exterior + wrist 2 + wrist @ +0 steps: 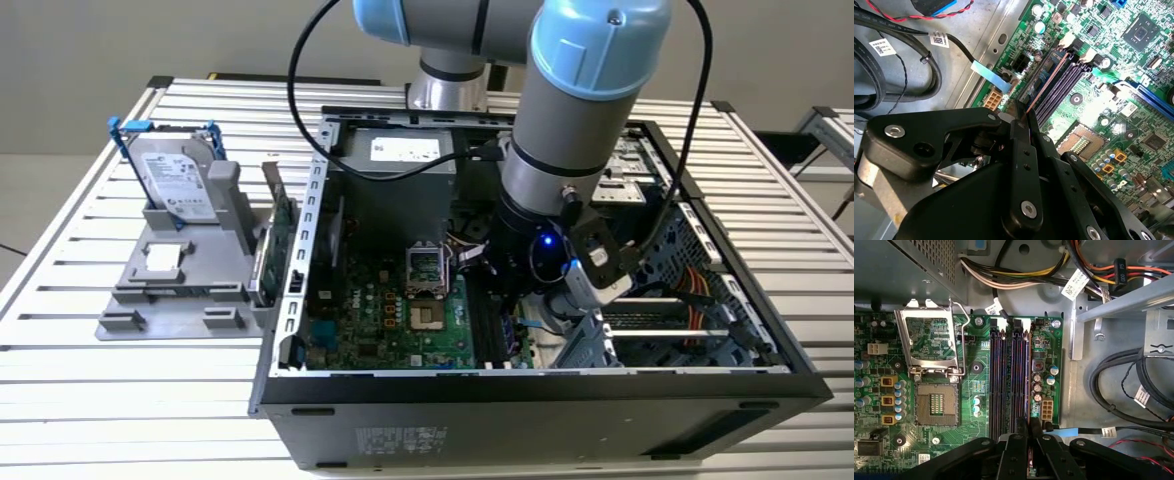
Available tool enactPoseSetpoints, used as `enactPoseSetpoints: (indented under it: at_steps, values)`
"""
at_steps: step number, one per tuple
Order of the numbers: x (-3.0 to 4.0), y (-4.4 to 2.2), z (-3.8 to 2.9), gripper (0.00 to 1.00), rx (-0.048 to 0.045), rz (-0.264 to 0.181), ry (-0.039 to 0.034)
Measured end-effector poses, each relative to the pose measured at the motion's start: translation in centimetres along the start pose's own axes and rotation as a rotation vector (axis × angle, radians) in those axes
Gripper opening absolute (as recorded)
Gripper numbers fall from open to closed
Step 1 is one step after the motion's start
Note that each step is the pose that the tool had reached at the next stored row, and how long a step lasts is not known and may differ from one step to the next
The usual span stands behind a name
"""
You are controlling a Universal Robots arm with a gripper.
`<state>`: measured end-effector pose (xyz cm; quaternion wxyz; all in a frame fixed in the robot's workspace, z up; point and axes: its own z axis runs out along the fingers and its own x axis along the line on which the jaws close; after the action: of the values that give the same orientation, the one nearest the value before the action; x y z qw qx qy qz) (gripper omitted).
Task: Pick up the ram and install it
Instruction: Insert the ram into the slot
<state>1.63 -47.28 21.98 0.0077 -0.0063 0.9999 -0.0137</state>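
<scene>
The ram [1046,82] shows edge-on as a thin pinkish strip running away from the fingertips, in line with the black memory slots [1064,85]. In the first wrist view the ram [1028,385] lies along the slot nearest the board's edge, beside the other slots [1004,380]. My gripper [1023,120] is shut on the middle of the ram, and its black fingers meet at the gripper [1030,432] just above the slots. In the exterior view the gripper [514,305] reaches down inside the open computer case, over the motherboard [387,320]. I cannot tell whether the ram is seated.
An open processor socket [936,405] lies beside the slots. Thick black cables [1124,385] and a metal drive cage wall [1076,335] crowd the other side. Outside the case, a grey stand [174,290] holds a hard drive [174,175] and an upright green card [274,255].
</scene>
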Motion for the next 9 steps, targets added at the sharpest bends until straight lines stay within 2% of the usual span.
enactPoseSetpoints:
  at_steps: [9]
  values:
    - [0.00,0.01,-0.06,0.00,-0.0012,0.000,-0.0001]
